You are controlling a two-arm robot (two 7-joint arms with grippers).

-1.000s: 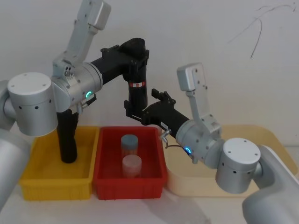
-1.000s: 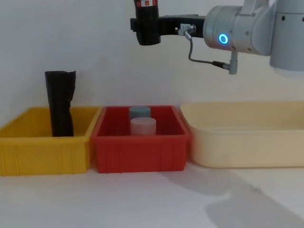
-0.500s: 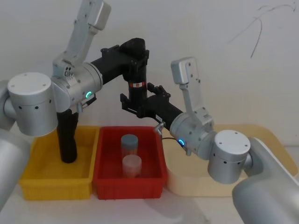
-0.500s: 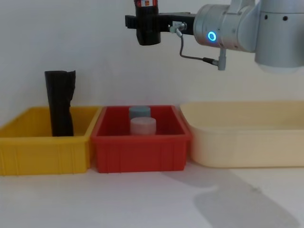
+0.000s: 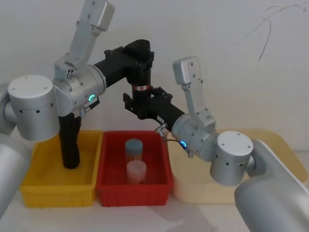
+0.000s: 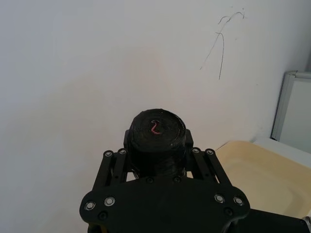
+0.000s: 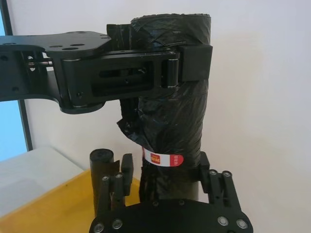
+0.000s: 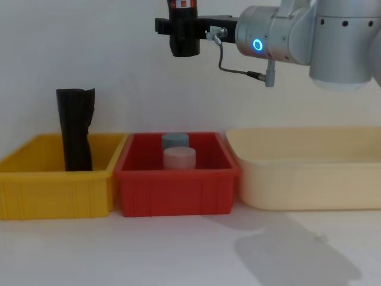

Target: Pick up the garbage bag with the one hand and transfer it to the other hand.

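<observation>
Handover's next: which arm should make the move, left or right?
Right. The right claw is open and straddles the garbage bag roll near its lower end, just below where the left claw clamps it. It likely only needs to close; the left can release afterwards.

Hidden and cut-off parts, as we see them

In the chest view the top edge cuts off the upper part of the rolled black plastic garbage bag (image 8: 184,33). From the right wrist, the right gripper (image 7: 167,165) hides the bag's lower end behind its body, and we cannot read the print on the red-and-white label (image 7: 163,159). From the left wrist, the left gripper (image 6: 158,155) covers all but the bag's end face. In the head view the silver left elbow (image 5: 77,89) hides the top of a second black roll (image 5: 70,145) in the yellow plastic bin (image 5: 38,193).
</observation>
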